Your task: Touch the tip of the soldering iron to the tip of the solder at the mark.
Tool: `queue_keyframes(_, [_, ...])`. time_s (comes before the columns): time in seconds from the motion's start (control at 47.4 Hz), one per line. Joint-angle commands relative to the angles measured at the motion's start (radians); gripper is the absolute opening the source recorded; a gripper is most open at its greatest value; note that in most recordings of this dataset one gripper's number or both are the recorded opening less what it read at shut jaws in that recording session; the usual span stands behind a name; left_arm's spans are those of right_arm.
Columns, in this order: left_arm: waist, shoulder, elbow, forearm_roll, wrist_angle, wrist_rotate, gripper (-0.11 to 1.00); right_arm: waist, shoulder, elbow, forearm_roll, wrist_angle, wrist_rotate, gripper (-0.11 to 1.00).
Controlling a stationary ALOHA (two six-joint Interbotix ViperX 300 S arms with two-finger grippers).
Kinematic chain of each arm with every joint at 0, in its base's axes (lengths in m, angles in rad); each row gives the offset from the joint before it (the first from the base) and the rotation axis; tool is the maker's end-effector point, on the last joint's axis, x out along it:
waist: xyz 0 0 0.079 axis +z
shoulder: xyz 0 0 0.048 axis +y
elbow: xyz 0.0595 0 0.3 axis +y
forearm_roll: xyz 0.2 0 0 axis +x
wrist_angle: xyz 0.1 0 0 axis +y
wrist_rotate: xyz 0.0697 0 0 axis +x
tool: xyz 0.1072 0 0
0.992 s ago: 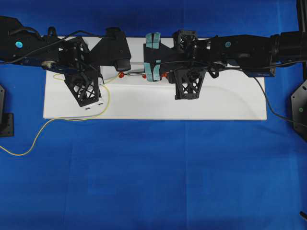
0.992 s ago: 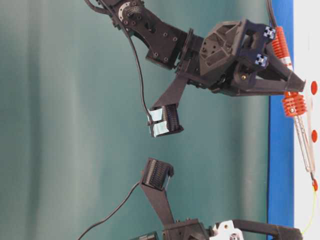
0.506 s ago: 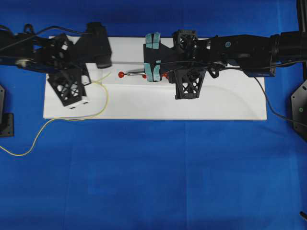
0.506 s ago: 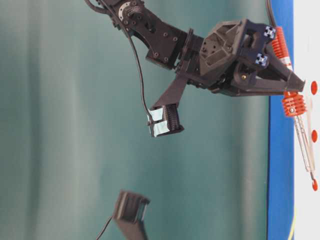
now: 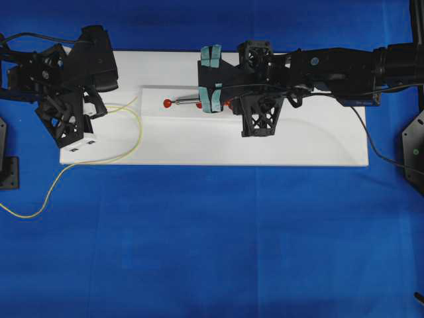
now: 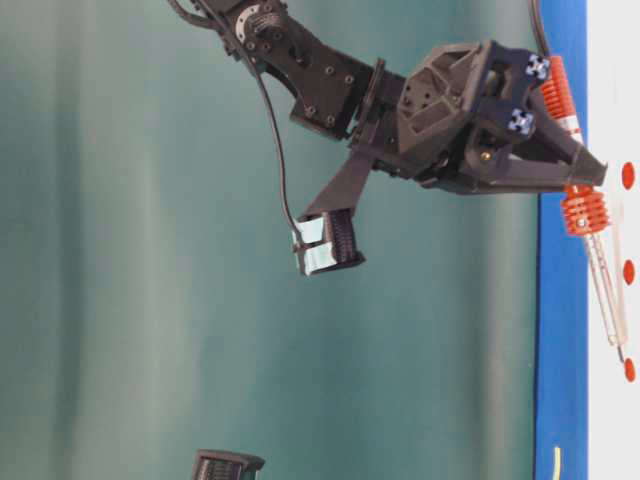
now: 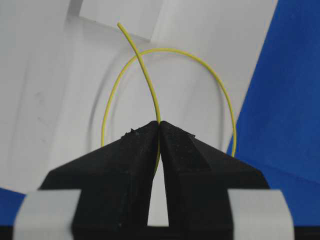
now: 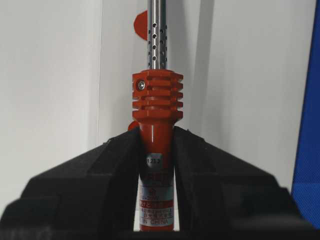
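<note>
L gripper (image 7: 159,131) is pinching the solder (image 7: 145,70) w/ jaws fully shut on the wire. A short free end is sticking out ahead of the fingertips (image 7: 135,137) and curving up to its tip, w/ a big loop lying on the white board (image 7: 45,90) behind it. The rest of the wire is trailing off the board onto the blue cloth (image 5: 212,238).

R gripper (image 8: 156,142) is clamping the soldering iron (image 8: 156,100) round its red handle, shaft pointing away along the board. In the table-level view the iron tip is sitting just by a red mark (image 6: 629,369); contact can't be confirmed.

In the overhead view the L gripper is sitting at the board's left end, well apart from the red mark (image 5: 167,103) where the iron tip is waiting.

Risks, as I'm judging them:
- Free end is thin & springy, so it's likely flexing or swinging as the arm is travelling, and the tip may miss the mark.
- Loop & trailing wire may be dragging on the board edge, twisting the wire in the pinch and shifting the aim.
- Pushing solder into the iron too hard may be bending it sideways instead of making tip-to-tip contact.
- Iron held only at the handle: a nudge could be pivoting its tip off the mark.
</note>
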Motion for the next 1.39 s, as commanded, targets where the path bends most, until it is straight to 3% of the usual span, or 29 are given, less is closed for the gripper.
queue_keyframes(0.0, [0.000,-0.015,-0.011,0.002,-0.006,0.002,0.03,-0.005,-0.057,-0.018,-0.003,-0.002,0.003,0.06])
queue_keyframes(0.443, [0.000,-0.018,-0.008,0.002,-0.008,0.002,0.03,-0.031,-0.256,0.141,-0.008,-0.025,0.012,0.06])
queue_keyframes(0.76, [-0.002,0.009,-0.034,0.000,-0.048,-0.003,0.03,-0.032,-0.264,0.152,-0.008,-0.035,0.012,0.06])
queue_keyframes(1.372, [-0.028,0.411,-0.367,0.002,-0.055,-0.011,0.03,-0.046,-0.275,0.187,-0.008,-0.035,0.012,0.06])
